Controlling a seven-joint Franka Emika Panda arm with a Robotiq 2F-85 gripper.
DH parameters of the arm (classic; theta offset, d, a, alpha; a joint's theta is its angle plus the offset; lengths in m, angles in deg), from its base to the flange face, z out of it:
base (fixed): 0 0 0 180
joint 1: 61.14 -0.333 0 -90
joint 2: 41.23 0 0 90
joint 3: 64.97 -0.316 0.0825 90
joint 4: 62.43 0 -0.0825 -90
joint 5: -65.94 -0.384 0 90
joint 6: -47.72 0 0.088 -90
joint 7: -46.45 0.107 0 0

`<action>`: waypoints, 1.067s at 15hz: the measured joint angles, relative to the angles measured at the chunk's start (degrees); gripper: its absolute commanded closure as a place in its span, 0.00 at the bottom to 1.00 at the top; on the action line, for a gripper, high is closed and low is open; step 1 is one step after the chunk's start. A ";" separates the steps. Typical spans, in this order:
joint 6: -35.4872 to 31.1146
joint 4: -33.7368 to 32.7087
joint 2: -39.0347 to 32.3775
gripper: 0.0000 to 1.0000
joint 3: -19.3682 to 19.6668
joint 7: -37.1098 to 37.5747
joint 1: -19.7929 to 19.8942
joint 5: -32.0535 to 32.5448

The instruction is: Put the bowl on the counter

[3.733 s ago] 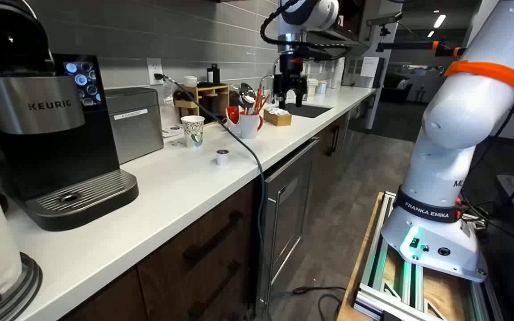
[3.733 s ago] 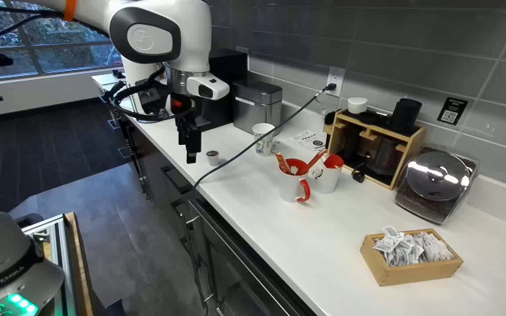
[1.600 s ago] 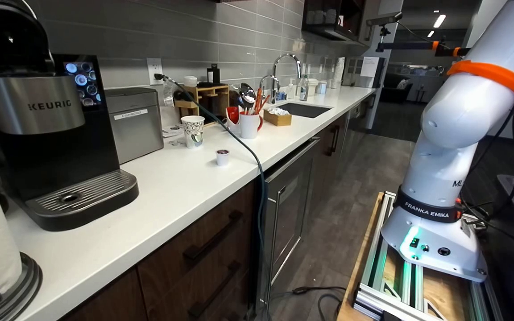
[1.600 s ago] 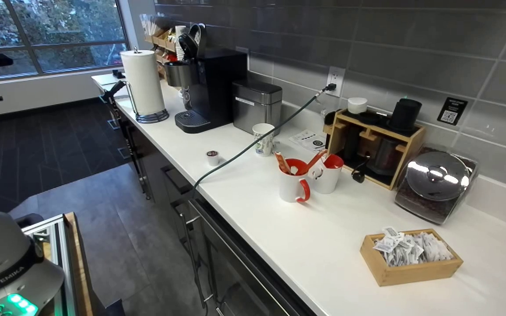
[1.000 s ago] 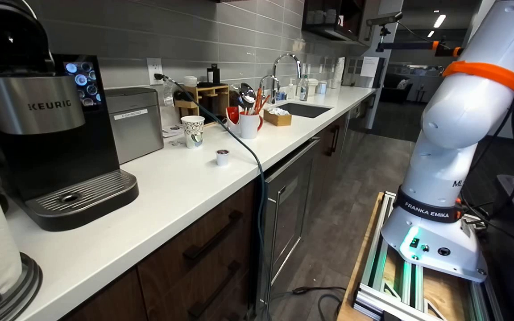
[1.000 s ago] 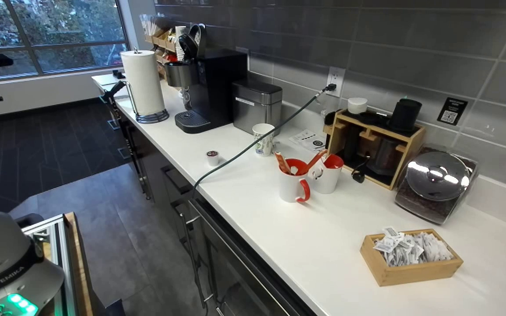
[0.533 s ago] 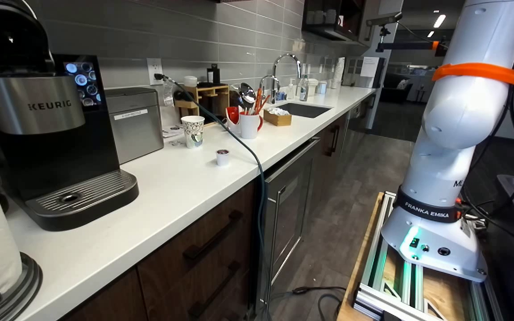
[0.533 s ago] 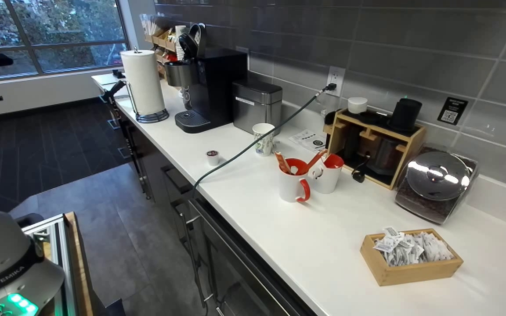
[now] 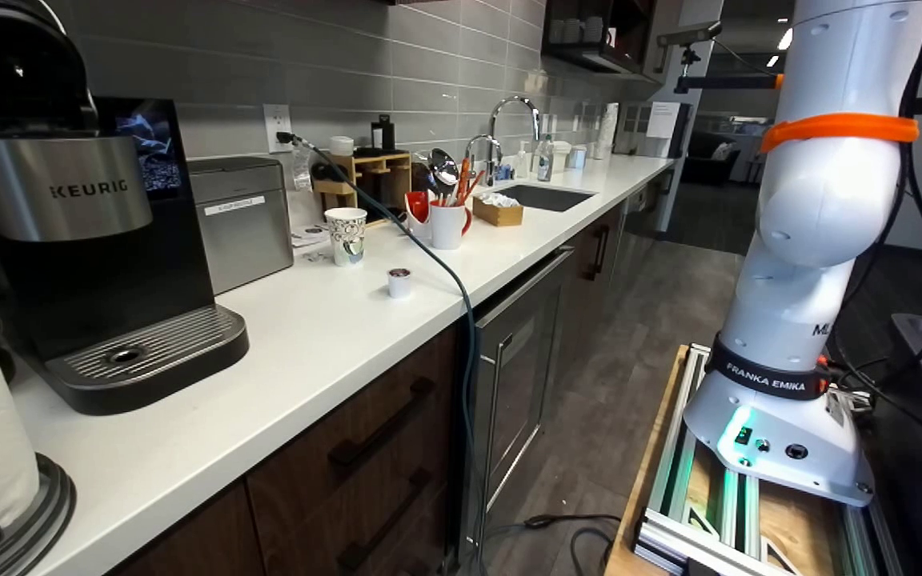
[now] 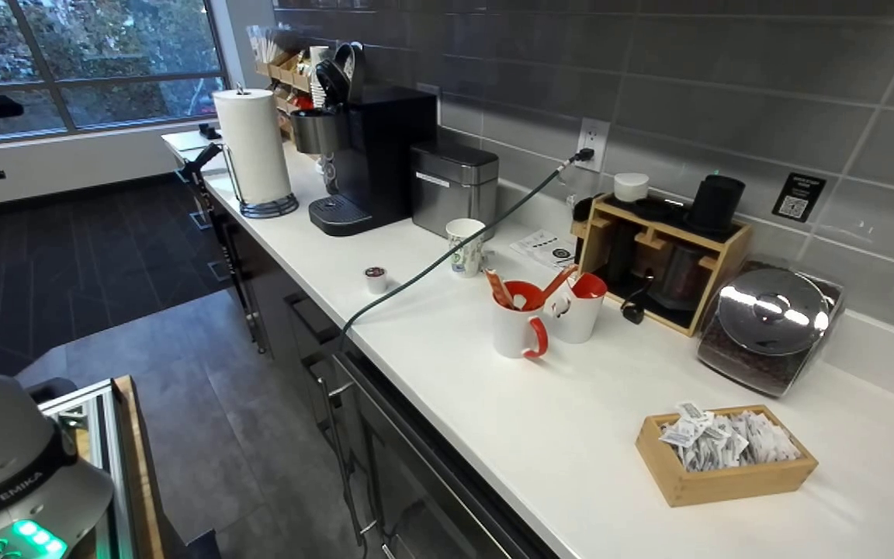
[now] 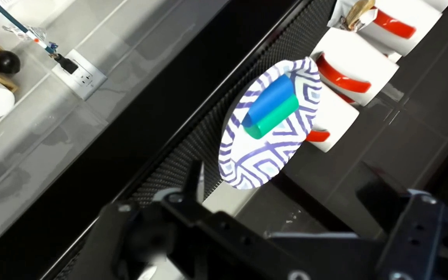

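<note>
The bowl [image 11: 274, 153] shows only in the wrist view. It is shallow, white with a purple zigzag pattern, and tilted in the picture. A blue cylinder [image 11: 268, 101] and a green cylinder [image 11: 274, 116] lie in it. It sits beside white mugs with red handles in a dark cabinet-like space. My gripper [image 11: 286, 179] is open, with one finger near the bowl's lower edge and the other well to the right; nothing is between them. The gripper is out of both exterior views. The white counter shows in both exterior views [image 9: 325, 320] [image 10: 447, 380].
White mugs [image 11: 358, 64] stand right behind the bowl. A black cabinet edge [image 11: 138, 116] runs alongside it. On the counter are a coffee machine [image 10: 393, 147], a paper cup [image 10: 464, 248], a pod [image 10: 375, 279], red-white mugs [image 10: 517, 330], a packet box [image 10: 726, 473] and a slanting cable [image 10: 431, 268].
Earlier my gripper hung above the counter in both exterior views; it has since risen out of both. In the last second the upper arm has swung left in an exterior view. The counter items have not moved.
</note>
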 measured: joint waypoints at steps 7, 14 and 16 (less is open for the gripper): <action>-11.77 0.04 -3.14 0.00 -2.16 -0.01 -1.48 -1.70; -13.06 0.01 -5.19 0.00 -2.87 -0.01 -1.98 -1.60; -13.06 0.01 -5.38 0.00 -2.95 -0.01 -2.07 -1.43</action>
